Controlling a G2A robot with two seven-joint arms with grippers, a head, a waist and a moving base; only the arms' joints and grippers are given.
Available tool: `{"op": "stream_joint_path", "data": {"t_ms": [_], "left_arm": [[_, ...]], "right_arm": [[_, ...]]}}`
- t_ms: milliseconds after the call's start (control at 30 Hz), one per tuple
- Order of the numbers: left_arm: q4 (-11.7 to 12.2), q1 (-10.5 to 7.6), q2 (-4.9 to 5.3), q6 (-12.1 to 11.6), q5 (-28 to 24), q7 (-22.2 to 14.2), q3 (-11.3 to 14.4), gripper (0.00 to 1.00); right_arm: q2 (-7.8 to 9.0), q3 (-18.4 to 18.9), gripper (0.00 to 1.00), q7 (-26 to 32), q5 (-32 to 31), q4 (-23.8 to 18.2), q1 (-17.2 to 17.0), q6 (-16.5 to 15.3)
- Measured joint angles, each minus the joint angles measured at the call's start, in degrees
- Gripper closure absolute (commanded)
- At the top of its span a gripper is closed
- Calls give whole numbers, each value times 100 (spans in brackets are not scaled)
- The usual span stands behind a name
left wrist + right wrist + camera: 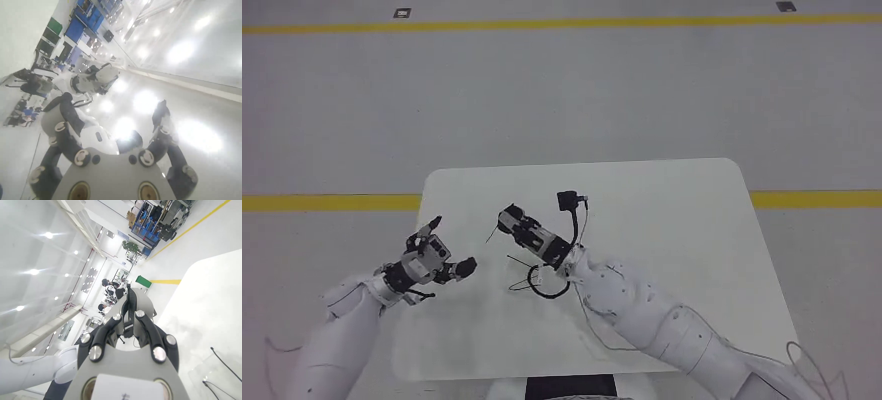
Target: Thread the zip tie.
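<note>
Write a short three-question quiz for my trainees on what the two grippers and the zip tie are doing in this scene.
1. True or false: the left gripper is shut on a zip tie.
2. Where does the looped zip tie lie? A on the table by the right arm; B in the left gripper; C on the floor.
3. Fill in: the right gripper is ___ on a thin black strip.
Key: 1 false, it is open and empty; 2 A; 3 shut.

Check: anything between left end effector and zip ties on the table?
No. Top view shows bare table between the left end effector and zip ties.
</note>
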Motion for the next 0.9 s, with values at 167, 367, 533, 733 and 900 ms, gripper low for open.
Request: {"op": "stream_joint_path", "data": {"t_ms": [167,367,533,733,900], "left_arm": [[92,-170,224,0,-942,-48,726,0],[28,-270,377,0,-1444,-49,1072,0],[23,-267,372,0,-1440,-42,1071,0],[-133,-225,361,-1,-1602,219,1186,0],[-254,-170,357,-164,-1622,435,1121,0]], "right_arm": [[-85,-10,100,-159,24,-108,-47,0],[-118,-55,100,-90,147,-187,-43,0],[-118,-52,100,-94,141,-187,-45,2],[-184,-41,100,-278,-182,-79,-180,-1],[-282,-118,100,-331,-334,53,-147,0]]}}
